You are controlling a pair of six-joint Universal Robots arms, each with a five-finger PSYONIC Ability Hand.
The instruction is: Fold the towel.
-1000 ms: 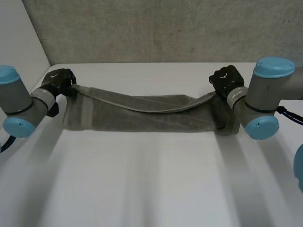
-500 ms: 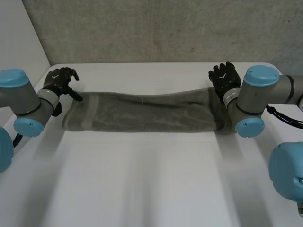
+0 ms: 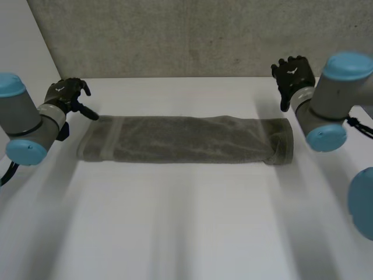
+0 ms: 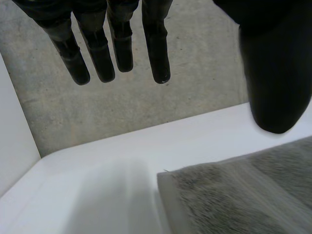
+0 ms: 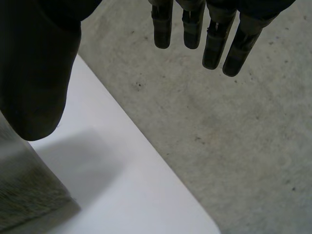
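Two black hands flank the towel (image 3: 186, 139), one off each of its ends. The left hand (image 3: 65, 94) has its fingers (image 4: 117, 44) straight and spread, thumb held wide of them, gripping nothing. The towel's end lies flat just beside its thumb. The right hand (image 3: 293, 74) is likewise spread and empty, raised near the towel's other end, which lies on its thumb side. The grey towel lies as a long folded strip on the white table (image 3: 186, 233), between the two hands.
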